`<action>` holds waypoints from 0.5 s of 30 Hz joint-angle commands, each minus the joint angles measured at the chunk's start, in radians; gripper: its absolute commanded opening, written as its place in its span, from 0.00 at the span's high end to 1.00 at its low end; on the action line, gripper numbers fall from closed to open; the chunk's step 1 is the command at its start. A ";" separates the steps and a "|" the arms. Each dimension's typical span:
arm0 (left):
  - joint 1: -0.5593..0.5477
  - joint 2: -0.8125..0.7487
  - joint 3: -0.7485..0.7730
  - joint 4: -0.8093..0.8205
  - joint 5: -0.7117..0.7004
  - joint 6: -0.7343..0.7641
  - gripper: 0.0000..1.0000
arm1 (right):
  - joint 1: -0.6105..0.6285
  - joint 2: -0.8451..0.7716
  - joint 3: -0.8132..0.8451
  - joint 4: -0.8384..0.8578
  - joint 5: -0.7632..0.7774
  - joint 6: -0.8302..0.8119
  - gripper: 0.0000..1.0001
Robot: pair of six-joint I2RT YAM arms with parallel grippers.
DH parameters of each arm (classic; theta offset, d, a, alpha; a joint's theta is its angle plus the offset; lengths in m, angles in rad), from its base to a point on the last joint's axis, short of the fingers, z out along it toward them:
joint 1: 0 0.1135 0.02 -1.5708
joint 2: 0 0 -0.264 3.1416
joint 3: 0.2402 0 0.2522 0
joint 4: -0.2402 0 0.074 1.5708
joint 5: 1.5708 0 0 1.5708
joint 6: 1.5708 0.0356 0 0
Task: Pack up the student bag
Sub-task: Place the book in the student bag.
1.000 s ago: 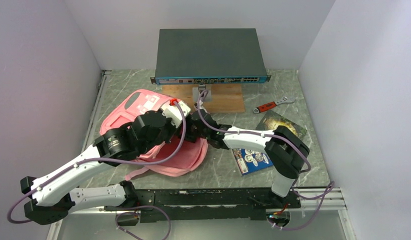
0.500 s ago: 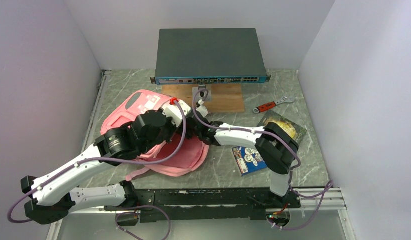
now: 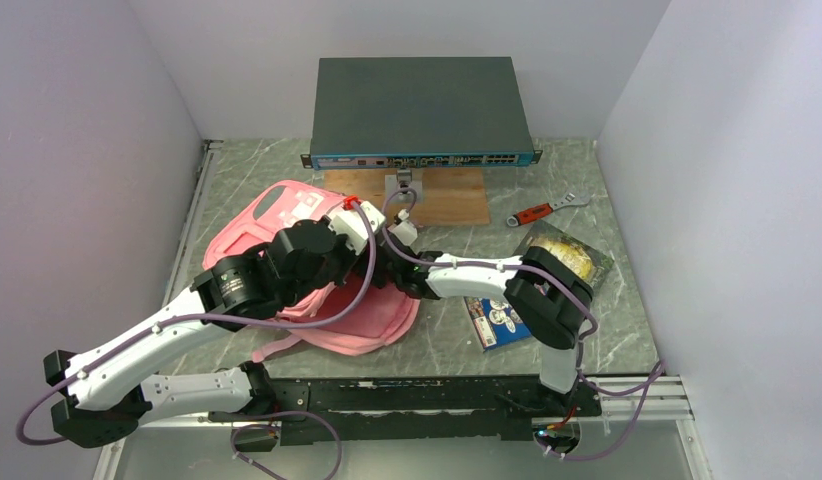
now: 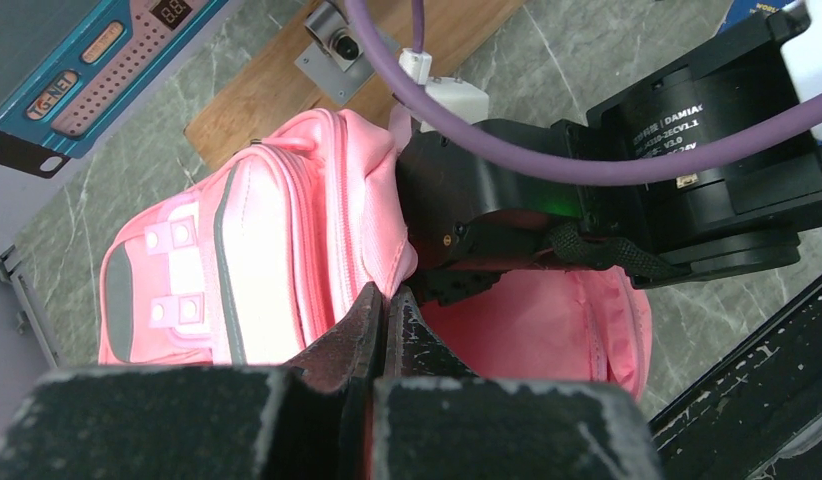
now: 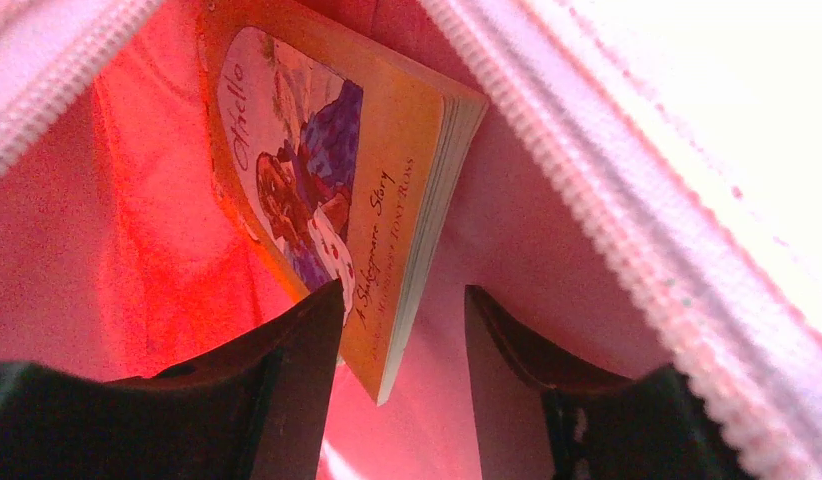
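The right jaws have pushed deeper into the student bag (image 3: 277, 205).

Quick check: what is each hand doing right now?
Left hand: closed, apparently pinching the student bag at its rim.
Right hand: open inside the bag, fingers either side of a book, not clamped on it.
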 commanded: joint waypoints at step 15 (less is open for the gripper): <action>-0.010 -0.024 0.010 0.185 0.009 0.021 1.00 | 0.032 0.022 -0.104 0.461 -0.021 -0.157 1.00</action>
